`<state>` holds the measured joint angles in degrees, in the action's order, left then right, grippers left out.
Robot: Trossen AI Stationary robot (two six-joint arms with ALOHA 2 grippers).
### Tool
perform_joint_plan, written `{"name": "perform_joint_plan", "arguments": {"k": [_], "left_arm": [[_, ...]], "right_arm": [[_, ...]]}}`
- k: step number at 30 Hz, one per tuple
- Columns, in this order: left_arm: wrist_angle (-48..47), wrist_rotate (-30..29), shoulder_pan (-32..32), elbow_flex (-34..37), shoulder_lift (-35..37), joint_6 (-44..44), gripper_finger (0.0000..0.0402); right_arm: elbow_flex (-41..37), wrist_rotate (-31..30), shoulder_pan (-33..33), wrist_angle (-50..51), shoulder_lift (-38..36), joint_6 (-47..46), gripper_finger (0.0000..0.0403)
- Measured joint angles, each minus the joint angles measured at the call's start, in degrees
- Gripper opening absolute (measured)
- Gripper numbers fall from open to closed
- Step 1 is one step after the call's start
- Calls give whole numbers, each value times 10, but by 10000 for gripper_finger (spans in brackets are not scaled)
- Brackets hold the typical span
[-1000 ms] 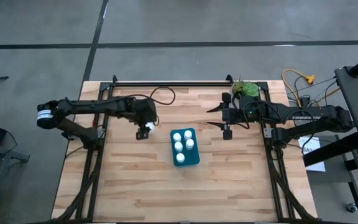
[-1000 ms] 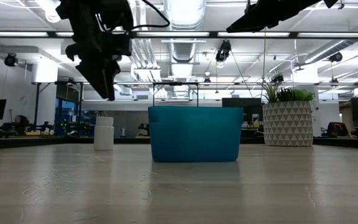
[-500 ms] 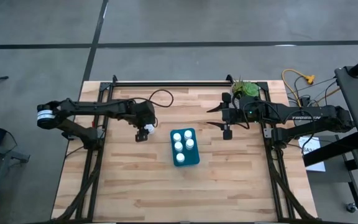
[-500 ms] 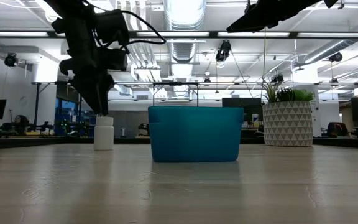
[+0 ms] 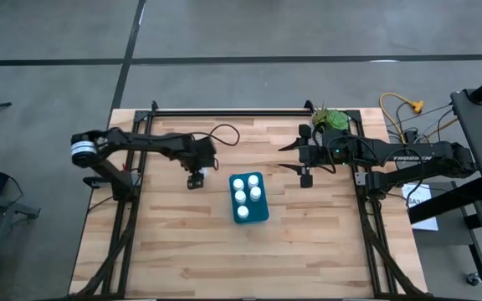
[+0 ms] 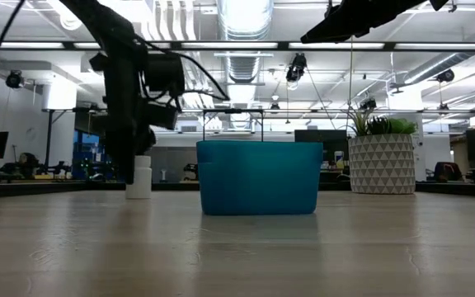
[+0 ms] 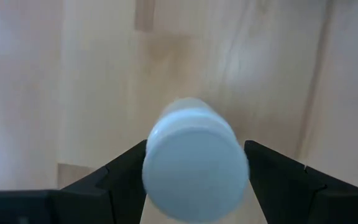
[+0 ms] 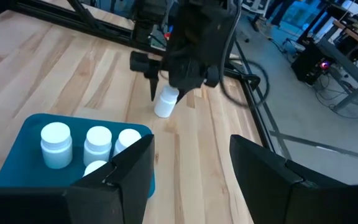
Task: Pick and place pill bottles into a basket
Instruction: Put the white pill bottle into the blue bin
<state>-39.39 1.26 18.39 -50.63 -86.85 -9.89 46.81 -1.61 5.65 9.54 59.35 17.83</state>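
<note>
Left end effector [image 5: 195,178], as I view it: fingers apart, straddling the lone upright pill bottle [image 7: 194,167] on the tabletop [image 5: 174,251], just left of the basket [image 5: 249,198]. Five bottles [image 5: 243,196] stand inside it. Right end effector [image 5: 302,162]: hovering beyond the basket, fingers apart, empty.

2 black arms, white band on left arm [image 5: 81,150], black cables
</note>
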Motion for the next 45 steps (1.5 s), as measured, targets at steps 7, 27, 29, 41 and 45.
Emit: {"name": "perform_joint_plan", "arguments": {"k": [7,27,29,41,45], "left_arm": [[2,2,0,-14,-29,-7,237],[-37,1,0,-39,-21,2,237],[-35,1,0,-38,-20,3,237],[-36,-1,0,-49,-19,0,185],[-35,-1,0,-49,-17,0,154]], "right_arm": [[0,0,0,0,0,1,203],[0,0,0,0,0,1,203],[0,0,0,0,0,1,203],[0,0,0,0,0,0,203],[0,0,0,0,0,0,203]]}}
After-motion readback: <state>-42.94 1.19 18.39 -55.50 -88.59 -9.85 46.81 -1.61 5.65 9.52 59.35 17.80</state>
